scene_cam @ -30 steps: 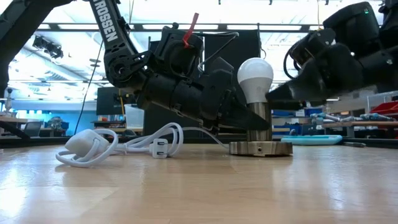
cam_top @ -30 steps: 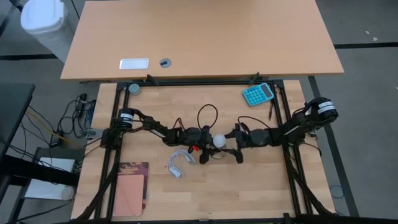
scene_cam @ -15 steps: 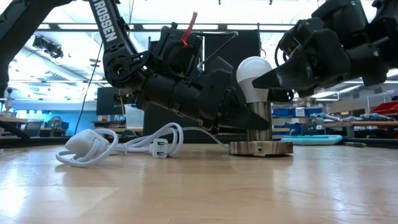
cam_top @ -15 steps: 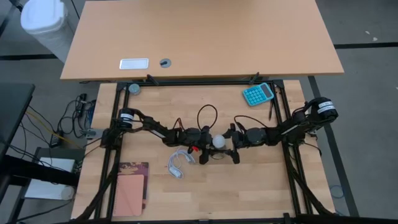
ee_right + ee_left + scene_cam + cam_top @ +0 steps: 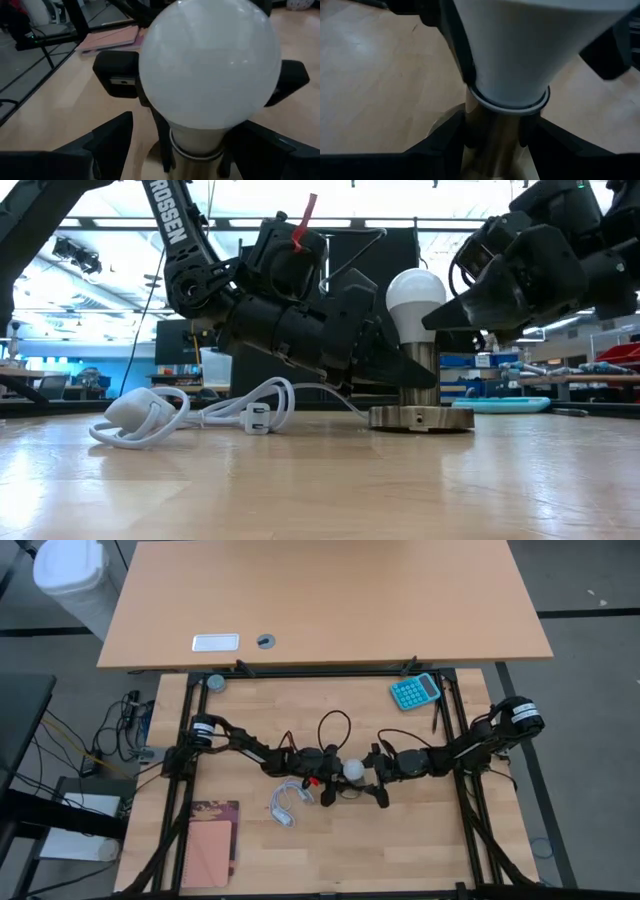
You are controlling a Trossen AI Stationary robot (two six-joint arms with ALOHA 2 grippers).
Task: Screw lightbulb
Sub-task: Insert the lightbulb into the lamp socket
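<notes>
Bare wood (image 5: 420,840) around upright lightbulb (image 5: 352,768).

Both arms stretched low toward table centre, facing each other. Left gripper (image 5: 400,370) fingers clamped tight; right gripper (image 5: 455,310) fingers spread wide.

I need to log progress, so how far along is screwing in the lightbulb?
Done: the white round lightbulb stands upright in the metal socket. In hand: the left gripper clamps the socket's stem; the right gripper is open around the bulb. Left: tightening, which can't be judged finished.
</notes>
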